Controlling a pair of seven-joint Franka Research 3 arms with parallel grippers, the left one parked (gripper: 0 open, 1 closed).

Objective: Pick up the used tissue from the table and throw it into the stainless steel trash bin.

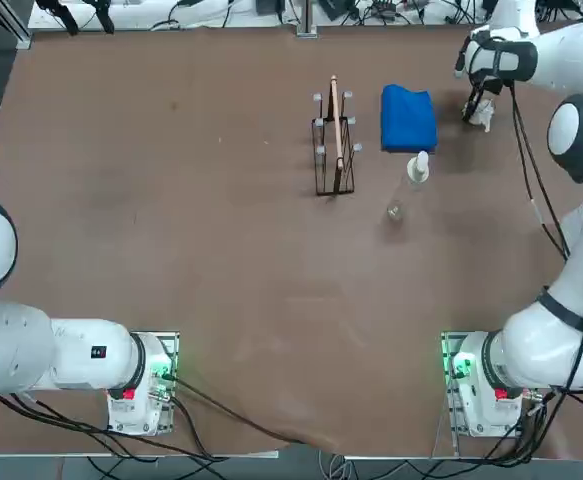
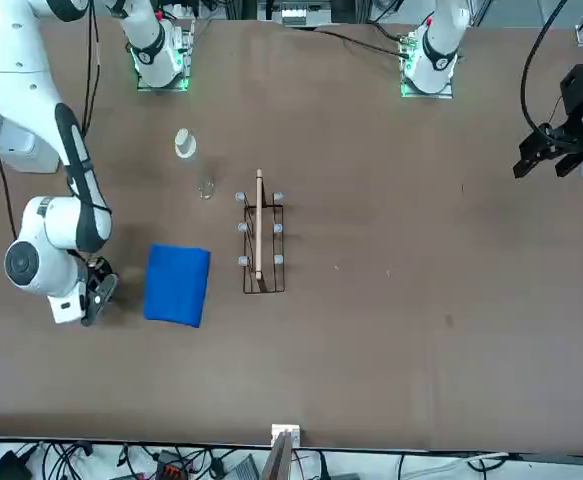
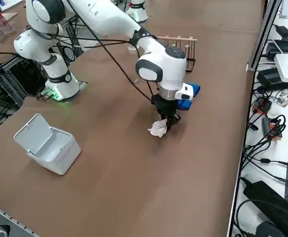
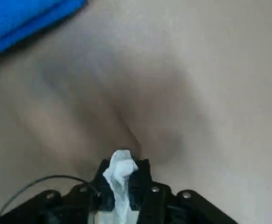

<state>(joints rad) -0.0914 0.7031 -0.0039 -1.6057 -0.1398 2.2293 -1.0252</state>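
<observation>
The used tissue [image 4: 121, 179] is pinched between the fingers [image 4: 142, 179] of the right gripper [image 3: 166, 120], a white tuft standing up out of the narrow gap in the wrist view. In the right side view the wad sits at the centre of the frame, bulging out beside the fingertips and low over the table [image 3: 134, 187]; whether it rests on the surface or has just cleared it cannot be told. The fingers are clenched on the paper, and the gripper points straight down, which suits a soft wad lying flat: a pinch from above gathers it without sliding it.

The stainless steel trash bin [image 3: 49, 144] stands at the lower left of that view with its lid tipped up and back, so the mouth is ready to take a drop. It is well apart from the tissue, so a lift and a carry seem to be what remains.

The blue cloth [image 1: 407, 117] lies just beside the grasp point, left of the gripper in the top view, with a small bottle [image 1: 418, 168] below it and a wire rack [image 1: 334, 142] further left, all untouched.

No readable brand, label or writing shows anywhere.
</observation>
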